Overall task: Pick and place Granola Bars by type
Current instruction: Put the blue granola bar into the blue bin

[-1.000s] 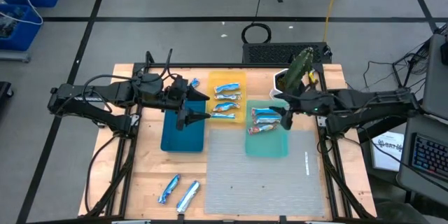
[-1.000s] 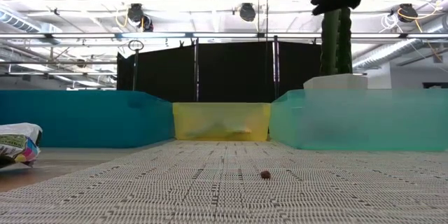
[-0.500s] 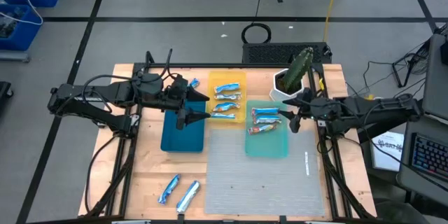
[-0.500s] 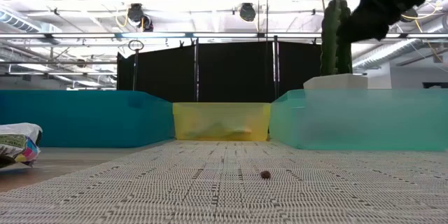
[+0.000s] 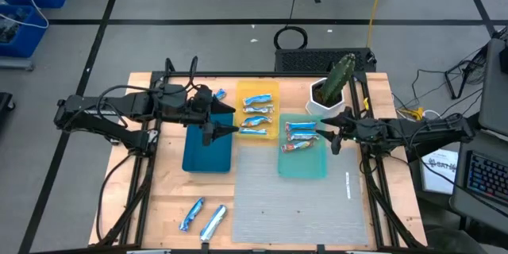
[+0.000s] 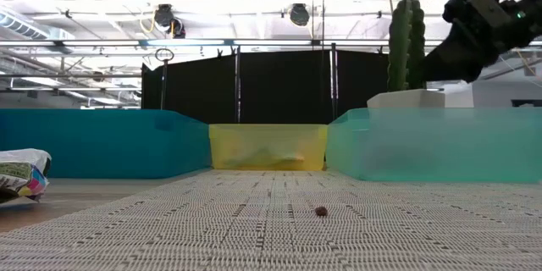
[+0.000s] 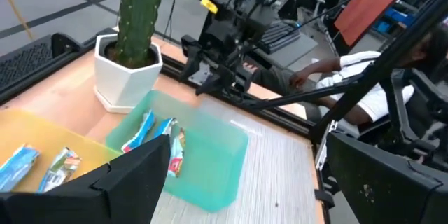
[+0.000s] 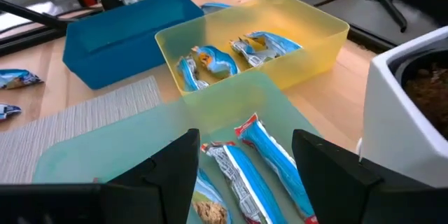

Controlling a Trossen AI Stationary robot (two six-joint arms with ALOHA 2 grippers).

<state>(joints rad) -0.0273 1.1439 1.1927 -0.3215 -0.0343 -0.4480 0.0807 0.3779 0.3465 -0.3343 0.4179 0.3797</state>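
Since the earlier frames we drew our right gripper back rightward off the translucent teal rectangular tray, to its right edge, its fingers parted and holding nothing. Three shiny blue-and-white wrapped granola bars lay in that tray, more in the yellow plastic tray, and two on the near-left wooden tabletop. Our left gripper stayed spread wide and empty over the blue tray.
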